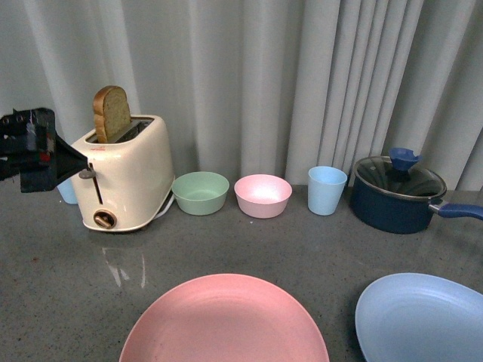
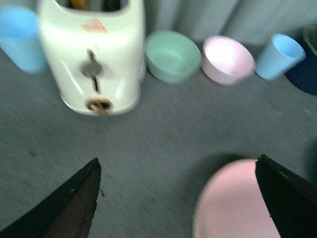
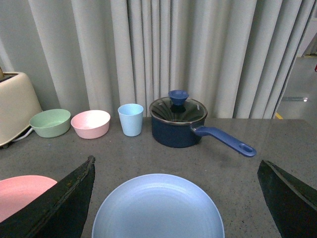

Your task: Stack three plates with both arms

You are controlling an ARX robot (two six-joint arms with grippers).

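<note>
While both hands hang spread and empty over the grey bench (image 1: 302, 241), the two plates I can see lie flat at its near edge; the pink plate (image 1: 224, 320) sits towards the middle, and the light blue plate (image 1: 423, 317) lies to its right, apart from it with bare bench between. The left hand (image 2: 177, 163) has its fingers wide apart, gripping nothing, with the pink plate's rim below and close to one finger; from the front its dark arm (image 1: 34, 147) shows raised at the far left, just beside the toaster. The right hand (image 3: 177, 161) is likewise released, fingers wide, with the light blue plate lying beneath and between them. Further back stands a cream toaster (image 1: 124, 173) with a slice of toast (image 1: 111, 113) sticking up from its slot; a blue cup (image 1: 68, 190) peeps out behind it on the left; then, in a row rightward, come a green bowl (image 1: 201, 192), a pink bowl (image 1: 263, 195), a second blue cup (image 1: 327, 190) and a dark blue lidded saucepan (image 1: 396, 194), its handle pointing right. Pale curtain (image 1: 302, 75) hangs behind it all.
</note>
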